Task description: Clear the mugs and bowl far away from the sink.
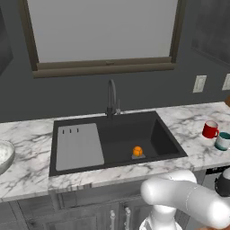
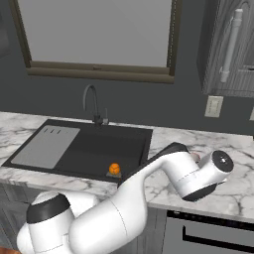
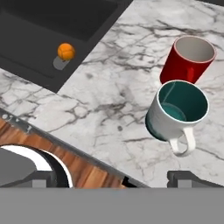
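Observation:
The red mug point(image 3: 190, 59) and the pale grey mug with a teal inside point(image 3: 177, 111) stand upright and close together on the marble counter, right of the black sink point(image 1: 117, 139). In the left base view the red mug point(image 1: 210, 129) and the grey mug point(image 1: 222, 141) sit near the right edge. The speckled bowl point(image 1: 3, 155) rests on the counter far left of the sink, cut off by the frame. My gripper point(image 3: 114, 179) hovers above the counter's front edge, short of the grey mug, open with nothing between its fingertips point(image 3: 188, 178).
A small orange fruit point(image 1: 138, 151) lies in the sink basin, beside the grey drainboard point(image 1: 78, 146). The curved faucet point(image 1: 111, 96) rises behind the basin under a window. A wall outlet point(image 2: 214, 106) and an upper cabinet point(image 2: 233, 44) are at the right.

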